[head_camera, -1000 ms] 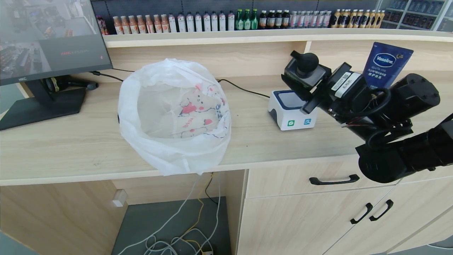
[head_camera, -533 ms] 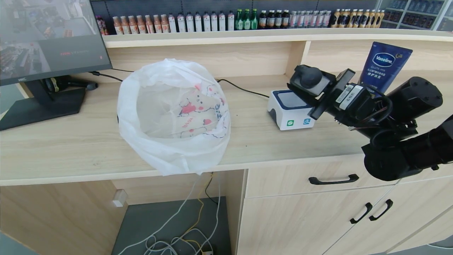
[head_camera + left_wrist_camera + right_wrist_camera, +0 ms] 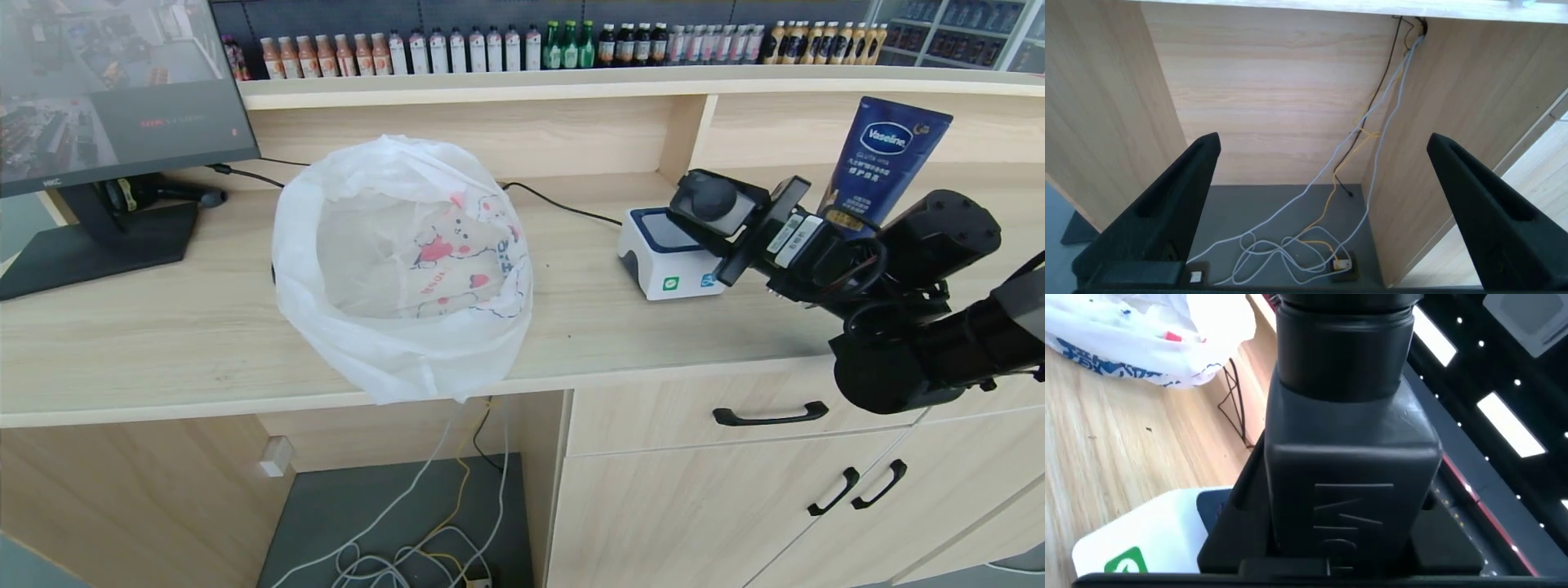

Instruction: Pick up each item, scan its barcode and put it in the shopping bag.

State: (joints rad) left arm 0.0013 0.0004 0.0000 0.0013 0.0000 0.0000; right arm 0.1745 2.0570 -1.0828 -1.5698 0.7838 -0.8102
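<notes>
Pale wooden checkout counter runs across the shop, with rows of drinks on the far shelf and a monitor at the far left. White shopping bag stands open near the middle of it, with a pink print on the bag itself and nothing seen lying inside. Right of the bag sits the small white scanner, and a blue tube stands upright at the far right, not yet handled. Right gripper has its fingers clamped on a dark bottle with a round cap, holding it tilted just above the right side of the scanner; in the right wrist view the bottle hangs over the scanner's white body. Left gripper is down below the counter with its fingers spread wide and nothing between them, facing loose cables. This looks like the scanning step for 1 item. Next the bottle's barcode likely has to face the scanner window, then the arm must carry it left, over the bag's rim, and release it inside
</notes>
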